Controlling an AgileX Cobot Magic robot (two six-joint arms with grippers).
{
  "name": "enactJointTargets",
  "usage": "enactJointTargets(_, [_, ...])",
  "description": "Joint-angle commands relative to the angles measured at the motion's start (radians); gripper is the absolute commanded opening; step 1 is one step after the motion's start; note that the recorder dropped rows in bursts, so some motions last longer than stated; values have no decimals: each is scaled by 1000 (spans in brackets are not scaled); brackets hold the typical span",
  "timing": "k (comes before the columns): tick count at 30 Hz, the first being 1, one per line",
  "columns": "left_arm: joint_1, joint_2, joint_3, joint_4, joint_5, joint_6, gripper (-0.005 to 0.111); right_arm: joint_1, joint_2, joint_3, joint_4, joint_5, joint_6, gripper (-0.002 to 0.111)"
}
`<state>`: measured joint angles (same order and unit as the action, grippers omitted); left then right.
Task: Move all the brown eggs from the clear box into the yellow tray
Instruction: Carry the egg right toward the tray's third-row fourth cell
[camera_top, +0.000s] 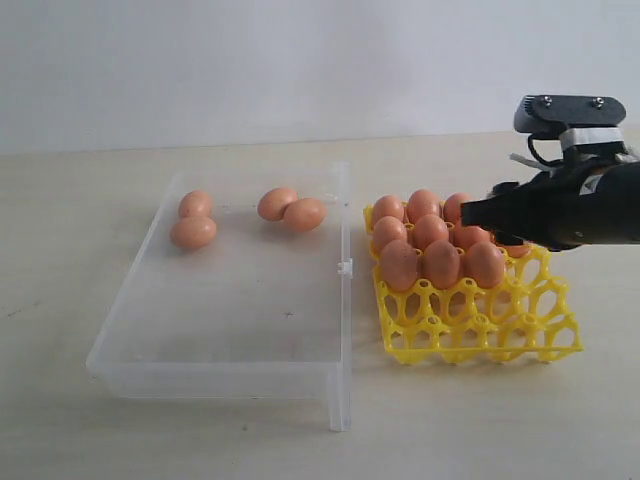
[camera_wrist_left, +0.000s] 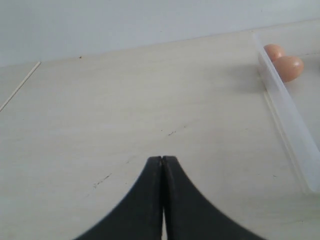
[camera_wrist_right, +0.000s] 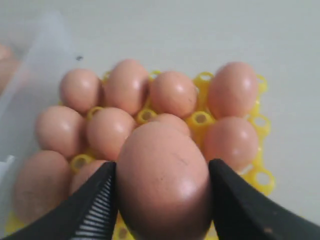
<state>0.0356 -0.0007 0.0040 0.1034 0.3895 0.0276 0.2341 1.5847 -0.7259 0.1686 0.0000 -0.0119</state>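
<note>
Grasping a brown egg (camera_wrist_right: 162, 182) above the yellow tray (camera_top: 480, 325), the right gripper (camera_wrist_right: 161, 169) should lower it gently into an empty cup.

Pale table (camera_top: 60, 430): clear box (camera_top: 230, 380), yellow tray (camera_top: 480, 330).

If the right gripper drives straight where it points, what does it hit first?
The right gripper, shut on a brown egg, points at the filled yellow tray; the held egg would probably meet the seated egg just ahead first. Depth unclear.
</note>
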Motion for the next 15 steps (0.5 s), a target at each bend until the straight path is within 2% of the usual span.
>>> enactJointTargets(1, [-6,1,-4,-2,-9,-5,0,-68,37,-58,-29,83,7,0])
enactJointTargets(15, [-6,1,-4,-2,-9,-5,0,-74,161,-93,-55,80,12,0])
